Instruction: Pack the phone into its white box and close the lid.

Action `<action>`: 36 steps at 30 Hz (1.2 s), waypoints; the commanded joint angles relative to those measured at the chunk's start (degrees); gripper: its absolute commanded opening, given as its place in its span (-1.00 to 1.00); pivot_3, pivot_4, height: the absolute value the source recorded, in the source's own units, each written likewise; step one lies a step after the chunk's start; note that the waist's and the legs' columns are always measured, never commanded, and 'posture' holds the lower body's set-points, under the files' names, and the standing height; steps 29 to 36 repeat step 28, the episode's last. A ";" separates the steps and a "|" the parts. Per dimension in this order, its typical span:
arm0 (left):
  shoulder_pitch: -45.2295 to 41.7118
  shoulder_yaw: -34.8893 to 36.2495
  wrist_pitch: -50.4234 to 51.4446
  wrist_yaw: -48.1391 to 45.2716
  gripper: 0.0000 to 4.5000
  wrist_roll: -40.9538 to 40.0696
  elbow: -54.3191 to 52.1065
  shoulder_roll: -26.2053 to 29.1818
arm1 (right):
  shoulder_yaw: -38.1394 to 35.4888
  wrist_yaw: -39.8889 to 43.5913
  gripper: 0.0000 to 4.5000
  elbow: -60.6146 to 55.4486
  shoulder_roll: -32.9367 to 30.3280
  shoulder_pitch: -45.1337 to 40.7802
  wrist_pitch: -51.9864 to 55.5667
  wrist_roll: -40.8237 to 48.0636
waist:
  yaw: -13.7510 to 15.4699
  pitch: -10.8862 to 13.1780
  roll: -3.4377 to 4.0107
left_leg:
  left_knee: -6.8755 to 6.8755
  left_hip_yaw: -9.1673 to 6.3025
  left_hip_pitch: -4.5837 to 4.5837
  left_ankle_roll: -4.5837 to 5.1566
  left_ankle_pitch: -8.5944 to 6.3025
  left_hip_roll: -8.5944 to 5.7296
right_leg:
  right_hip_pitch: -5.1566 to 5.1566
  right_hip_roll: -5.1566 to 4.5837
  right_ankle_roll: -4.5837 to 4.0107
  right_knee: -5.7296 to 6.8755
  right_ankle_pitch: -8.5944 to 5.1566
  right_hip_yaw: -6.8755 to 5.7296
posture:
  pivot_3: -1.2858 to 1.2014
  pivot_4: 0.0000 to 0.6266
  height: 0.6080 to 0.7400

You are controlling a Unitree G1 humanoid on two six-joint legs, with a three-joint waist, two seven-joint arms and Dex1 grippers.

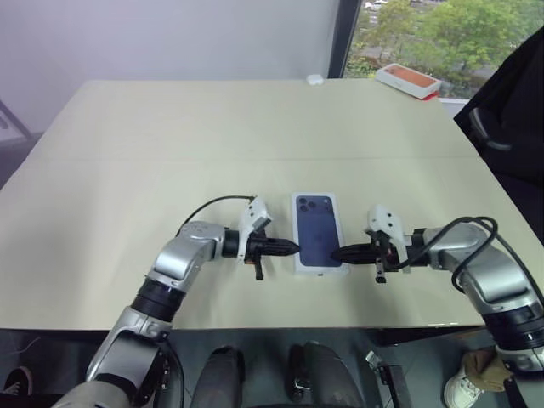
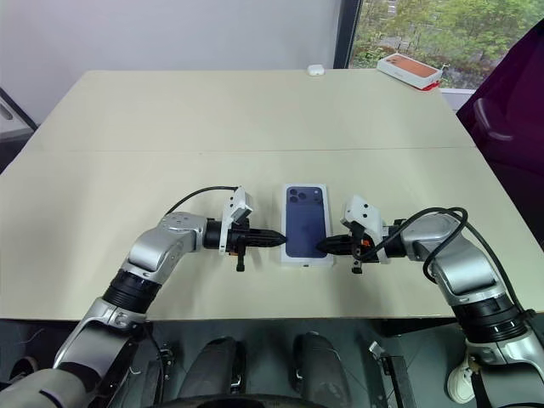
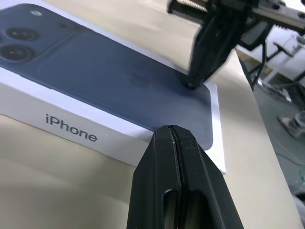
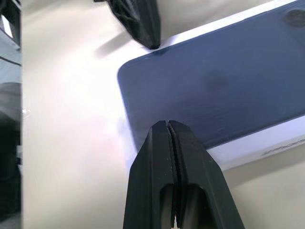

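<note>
Currently both black two-finger grippers are sitting fully closed, holding nothing: left gripper (image 1: 291, 247) tip at the left edge of the white lid printed with a dark blue phone picture (image 1: 317, 229), right gripper (image 1: 337, 253) tip at its right edge, near end. Lid is on its box, print up, on the beige table (image 1: 170, 153). Flat orange-topped box (image 1: 408, 79) is sitting far right.

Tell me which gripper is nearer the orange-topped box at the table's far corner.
Right. The right gripper, fingers shut, sits at the lid's right edge, on the same side as the orange-topped box; the left gripper, also shut, is at the lid's opposite edge.
</note>
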 commanded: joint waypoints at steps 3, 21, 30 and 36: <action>0.27 8.21 -2.49 4.08 -1.00 -2.21 -3.96 2.29 | -6.26 -3.17 -0.98 1.41 3.00 -2.92 -1.91 3.70 | -0.33 0.01 -0.01 | -0.01 0.00 0.00 0.00 0.00 0.02 | -0.05 0.05 -0.01 0.02 0.00 0.03 | 0.03 -0.52 1.00; 14.83 25.72 -6.55 -0.86 0.99 -7.54 -7.01 22.16 | -13.71 0.94 1.00 17.12 2.44 -5.94 -19.68 2.99 | -0.52 0.05 0.05 | -0.16 0.50 0.00 0.03 -0.02 0.10 | -0.18 0.04 -0.19 -0.07 0.11 0.15 | 0.03 -0.52 1.00; 21.13 30.37 -8.92 0.61 0.99 -8.84 -10.30 23.34 | -15.05 3.11 1.00 15.04 0.45 -1.67 -18.57 4.63 | 0.06 0.07 0.06 | -0.19 0.56 -0.02 0.03 -0.02 0.15 | -0.25 0.04 -0.20 -0.06 0.12 0.20 | 0.03 -0.52 1.00; 21.13 30.37 -8.92 0.61 0.99 -8.84 -10.30 23.34 | -15.05 3.11 1.00 15.04 0.45 -1.67 -18.57 4.63 | 0.06 0.07 0.06 | -0.19 0.56 -0.02 0.03 -0.02 0.15 | -0.25 0.04 -0.20 -0.06 0.12 0.20 | 0.03 -0.52 1.00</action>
